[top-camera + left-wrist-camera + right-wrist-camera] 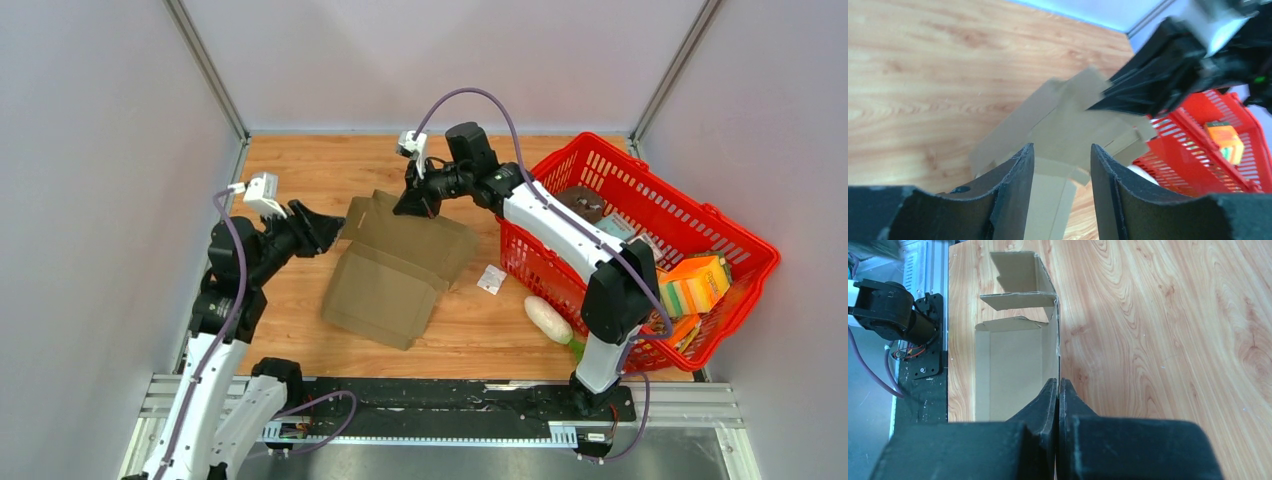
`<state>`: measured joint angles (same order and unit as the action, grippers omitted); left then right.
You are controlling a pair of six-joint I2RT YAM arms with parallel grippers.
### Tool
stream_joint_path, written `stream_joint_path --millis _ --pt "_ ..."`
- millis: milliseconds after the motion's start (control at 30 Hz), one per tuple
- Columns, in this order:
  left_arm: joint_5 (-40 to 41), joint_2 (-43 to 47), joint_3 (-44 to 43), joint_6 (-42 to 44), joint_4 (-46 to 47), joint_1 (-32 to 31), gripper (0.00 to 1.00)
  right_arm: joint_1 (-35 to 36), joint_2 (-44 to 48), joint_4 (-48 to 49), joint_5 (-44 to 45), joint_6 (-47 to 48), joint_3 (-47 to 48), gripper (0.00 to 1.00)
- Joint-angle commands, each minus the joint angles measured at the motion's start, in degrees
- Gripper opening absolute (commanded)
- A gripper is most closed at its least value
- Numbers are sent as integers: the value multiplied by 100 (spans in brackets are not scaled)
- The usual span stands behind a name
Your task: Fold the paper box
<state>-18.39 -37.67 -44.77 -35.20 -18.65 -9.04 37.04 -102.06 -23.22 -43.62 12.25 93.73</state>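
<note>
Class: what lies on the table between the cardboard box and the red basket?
A small white packet lies between the paper box and the red basket; the top view shows it.

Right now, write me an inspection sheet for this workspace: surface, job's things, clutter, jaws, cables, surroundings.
Surface: wooden table, bare wood around the work.
Job's things: paper box, brown cardboard, partly folded, mid-table.
Clutter: red basket of packets at the right; small white packet and white oblong item beside it.
Jaws: left gripper, jaws open at the box's left edge; right gripper, jaws shut on a box wall.
Cables: purple cable arching over the right arm; another along the left arm.
Surroundings: grey walls; metal rail at the near edge.
</note>
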Motion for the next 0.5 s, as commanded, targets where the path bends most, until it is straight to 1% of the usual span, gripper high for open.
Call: stream_joint_path --millis 0,33,67,100,133,200,267,333,367,467 --pt "-209 -670 -1231 856 -612 -220 54 40 -42 -77 81 163 268 0" --pt "-95 -837 -1479 961 -744 -447 54 40 -42 -112 99 172 268 0" --pt "62 -1195 -1716 1076 -1067 -554 54 49 -51 -121 125 181 277 0" --pt "307 -1373 -2137 1259 -1209 -651 54 49 -51 -121 134 181 286 0" --pt "371 -1540 -2315 1331 -1324 -791 54 49 -59 -156 134 190 286 0" --pt "529 -1936 -2666 1437 -1562 -880 54 49 -68 -156 134 190 295 0" --pt "661 -2190 -2799 1577 -1650 -1099 54 49 -86 -156 108 190 312 0" --pt "986 -2341 -2975 1691 -1720 -1275 54 58 -103 -165 99 181 347 0" --pt "1109 -2489 -3037 1788 -1799 -1467 54 67 -130 -165 99 181 365 0" --pt "1574 -2692 -3204 1929 -1922 -1662 50 76 -191 -218 99 190 418 0"
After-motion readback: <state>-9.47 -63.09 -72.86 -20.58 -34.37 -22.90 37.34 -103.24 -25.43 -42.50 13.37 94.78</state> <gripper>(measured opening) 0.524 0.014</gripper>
